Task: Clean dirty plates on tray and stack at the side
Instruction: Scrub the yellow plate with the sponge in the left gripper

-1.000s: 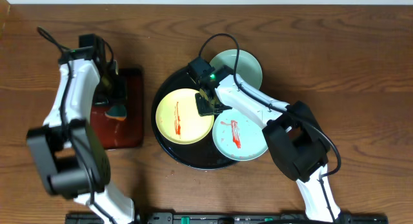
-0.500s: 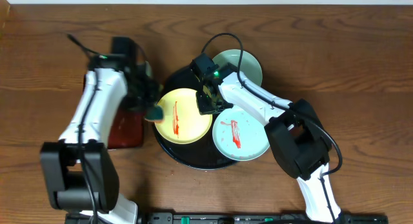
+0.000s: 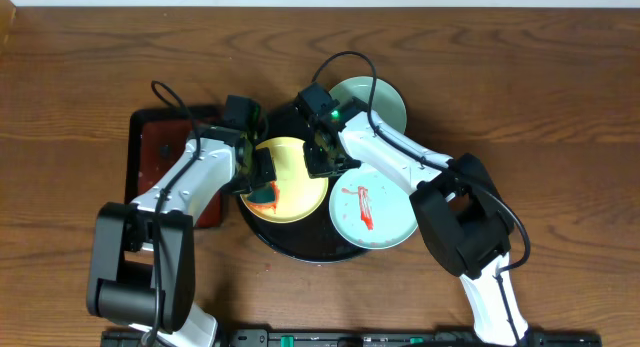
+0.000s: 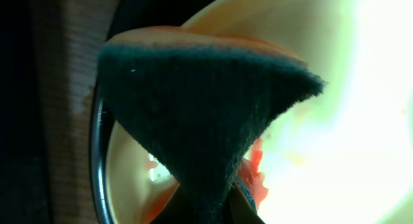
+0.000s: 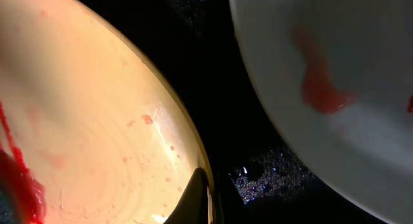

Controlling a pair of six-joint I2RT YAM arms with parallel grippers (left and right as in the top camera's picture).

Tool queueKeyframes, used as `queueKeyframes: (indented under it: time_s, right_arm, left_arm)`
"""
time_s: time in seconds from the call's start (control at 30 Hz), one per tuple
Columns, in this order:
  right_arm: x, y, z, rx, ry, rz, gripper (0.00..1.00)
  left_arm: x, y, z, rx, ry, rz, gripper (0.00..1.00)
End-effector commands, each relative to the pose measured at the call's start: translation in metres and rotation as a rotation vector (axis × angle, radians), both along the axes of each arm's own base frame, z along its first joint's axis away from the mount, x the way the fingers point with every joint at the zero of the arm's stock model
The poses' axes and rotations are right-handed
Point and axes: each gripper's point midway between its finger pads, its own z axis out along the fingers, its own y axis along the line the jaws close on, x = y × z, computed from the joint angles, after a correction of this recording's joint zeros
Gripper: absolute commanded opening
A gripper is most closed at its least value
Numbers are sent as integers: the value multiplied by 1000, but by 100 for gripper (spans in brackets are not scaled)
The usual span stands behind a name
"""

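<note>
I count three plates. One yellow plate lies on the left part of the one round black tray. One blue-green plate, with a red streak, lies at the tray's near right. A second blue-green plate overlaps its far right rim.

My left end effector is closed on a single sponge, dark green with an orange back. The sponge is pressed on the yellow plate's left side beside a red smear.

My right end effector sits at that plate's right edge. The right wrist view shows one finger on each side of the rim, and I cannot tell whether it is clamped.

One rectangular tray with a reddish inside lies left of the round tray on the desk.
</note>
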Motion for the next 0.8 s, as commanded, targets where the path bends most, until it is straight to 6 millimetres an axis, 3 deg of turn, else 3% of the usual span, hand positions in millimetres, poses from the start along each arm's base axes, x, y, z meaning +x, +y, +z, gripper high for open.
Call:
queueKeyframes:
  time_s: [0.0,0.17,0.27,0.37,0.5,0.6,0.7,0.77]
  right_arm:
    - [-10,2,-19,-14,46,21,1]
    - [-10,2,-19,-15,47,21,1]
    - [-11,2,-19,-17,49,22,1]
    - [-11,2,-19,-19,51,22,1]
    - [-12,2,-19,-20,50,23,1]
    - [-13,2,-19,-26,46,32,1]
    - [-13,3,-19,-34,39,43,1]
    - [-14,4,-19,-34,38,44,1]
  left_arm:
    - [-12,-10,-15,8,49,-15,8]
    - [-25,-50,-15,-108,82,-132,8]
    - [-24,-61,-14,-121,64,-171,8]
    - [-11,-63,-12,-131,10,-174,8]
    - [19,-46,-10,-55,-107,-134,8]
    - [34,-19,-9,74,-163,-86,8]
    - [37,12,-8,225,-176,-23,8]
    - [31,22,-8,276,-154,-9,8]
